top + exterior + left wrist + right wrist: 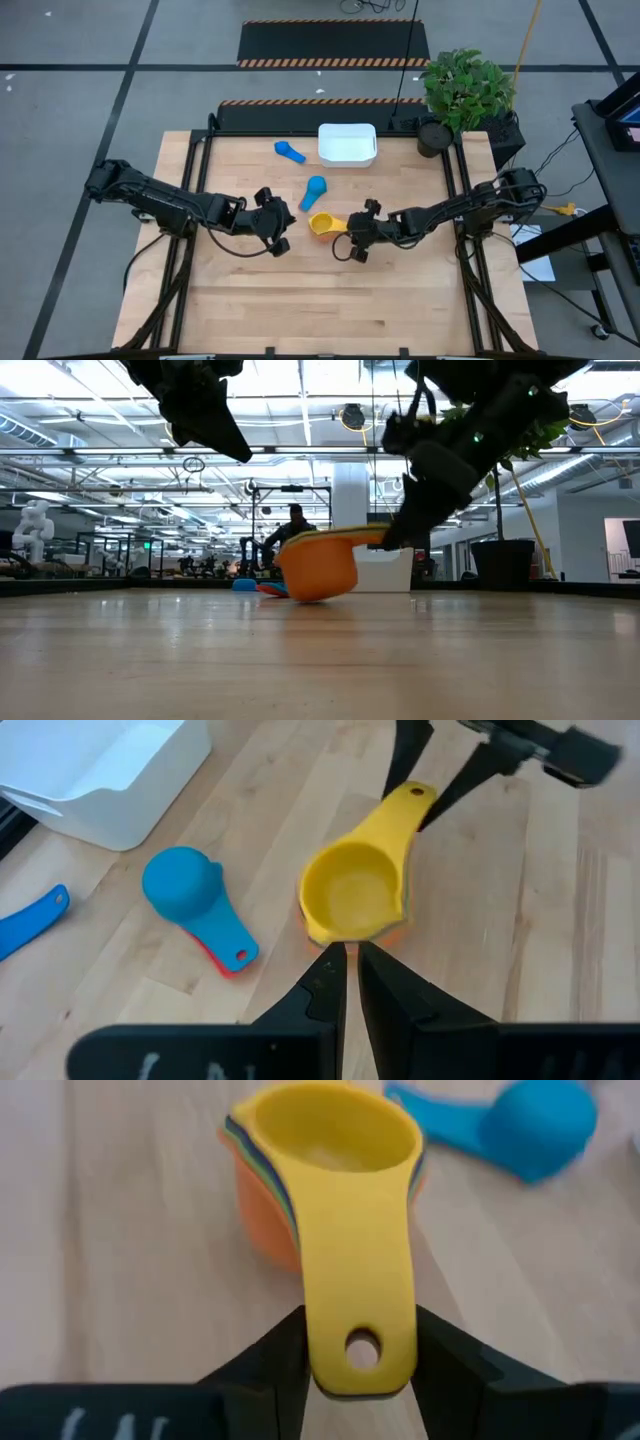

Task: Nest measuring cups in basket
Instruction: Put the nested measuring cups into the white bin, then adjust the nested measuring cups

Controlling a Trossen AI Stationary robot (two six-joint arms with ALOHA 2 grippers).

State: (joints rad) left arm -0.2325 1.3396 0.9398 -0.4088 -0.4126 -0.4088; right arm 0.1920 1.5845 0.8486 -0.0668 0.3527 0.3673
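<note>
My right hand point(355, 1355): clamped on the flat handle of the yellow cup point(335, 1140), one finger on each side of the handle, just behind its hanging hole.
Yellow cup: it sits on top of a nested stack, with an orange cup point(262, 1215) outermost beneath it and thin coloured rims showing between the two (how many lie in between I cannot tell).
Stack and the surface point(330, 300): from table height the orange cup point(318, 565) looks tilted, its lowest edge at or just above the wood; I cannot tell whether it touches.
My left hand point(348, 978): fingers pressed together, holding nothing, hovering just on the far side of the stack from my right hand, tips pointing at the yellow bowl.
Light blue cup point(316, 190): just beyond the stack from my right hand, lying mouth-down on the wood with its handle toward my left hand; a red edge peeks from under that handle in the left wrist view.
Dark blue cup point(289, 151): farther out again, alone on the surface, near the left end of the basket.
Basket point(347, 143): farthest of the task's things, at the back edge of the surface, well apart from both my hands; no cup shows inside it from above.
Plant point(466, 88): in a black pot off the back right corner, beyond the basket.
</note>
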